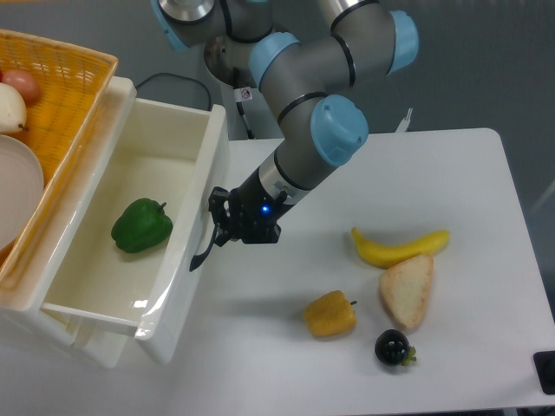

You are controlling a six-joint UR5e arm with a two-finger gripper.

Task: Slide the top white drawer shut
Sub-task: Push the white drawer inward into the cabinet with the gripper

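Camera view from above: a white table (451,173) against a grey floor carries a banana (399,247), bread slice (408,290), yellow pepper (330,314) and dark berry (394,347). At left, the top white drawer (178,260) stands pulled out, a green pepper (141,225) inside. The gripper (217,227) touches its black handle (204,247); finger spacing cannot be told.

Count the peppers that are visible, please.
2: a green pepper inside the top white drawer, a yellow pepper on the table. The basket may hide more.
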